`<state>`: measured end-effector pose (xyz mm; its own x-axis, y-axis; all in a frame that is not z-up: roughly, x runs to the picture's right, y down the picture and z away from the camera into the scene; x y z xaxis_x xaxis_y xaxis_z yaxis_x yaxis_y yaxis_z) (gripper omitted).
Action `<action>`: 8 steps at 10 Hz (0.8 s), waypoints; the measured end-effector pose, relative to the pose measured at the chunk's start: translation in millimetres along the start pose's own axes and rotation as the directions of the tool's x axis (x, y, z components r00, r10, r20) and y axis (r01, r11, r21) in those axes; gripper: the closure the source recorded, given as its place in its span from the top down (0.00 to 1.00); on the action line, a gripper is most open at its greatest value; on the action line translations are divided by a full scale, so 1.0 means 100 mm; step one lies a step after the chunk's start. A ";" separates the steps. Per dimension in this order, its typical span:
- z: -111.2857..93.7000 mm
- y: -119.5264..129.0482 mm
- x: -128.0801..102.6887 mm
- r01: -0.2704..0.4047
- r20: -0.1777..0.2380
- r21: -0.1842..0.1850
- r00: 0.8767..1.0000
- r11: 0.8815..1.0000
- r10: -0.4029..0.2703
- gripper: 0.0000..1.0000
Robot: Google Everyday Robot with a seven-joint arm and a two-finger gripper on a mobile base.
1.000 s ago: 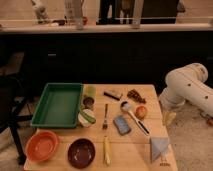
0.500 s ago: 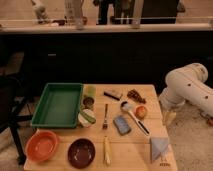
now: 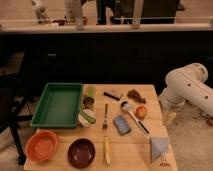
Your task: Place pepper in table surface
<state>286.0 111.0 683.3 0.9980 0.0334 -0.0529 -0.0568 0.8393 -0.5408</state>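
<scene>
The small curved green pepper [image 3: 89,116] lies across a round white cup [image 3: 85,119] near the middle left of the table, just right of the green tray. The light tan plank table surface [image 3: 130,145] fills the lower middle of the view. My white arm [image 3: 187,89] comes in from the right. My gripper [image 3: 169,117] hangs down just off the table's right edge, far from the pepper and holding nothing that I can see.
A green tray [image 3: 57,105] sits at the left, with an upright olive-green cylinder [image 3: 89,94] beside it. An orange bowl [image 3: 42,145], a dark bowl [image 3: 81,152], a yellow stick [image 3: 106,150], a fork [image 3: 105,116], a blue sponge [image 3: 122,124], an orange fruit [image 3: 141,111] and a grey cloth [image 3: 160,148] lie about.
</scene>
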 end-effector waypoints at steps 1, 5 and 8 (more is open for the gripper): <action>0.00 0.00 0.00 0.000 0.000 0.000 1.000 1.000 0.000 0.80; -0.02 -0.03 -0.04 -0.026 0.013 0.016 1.000 1.000 0.026 0.80; -0.06 -0.15 -0.51 -0.167 0.093 0.012 0.982 0.986 0.166 0.80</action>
<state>235.7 93.2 688.7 0.9729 0.2225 -0.0630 -0.2227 0.8282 -0.5144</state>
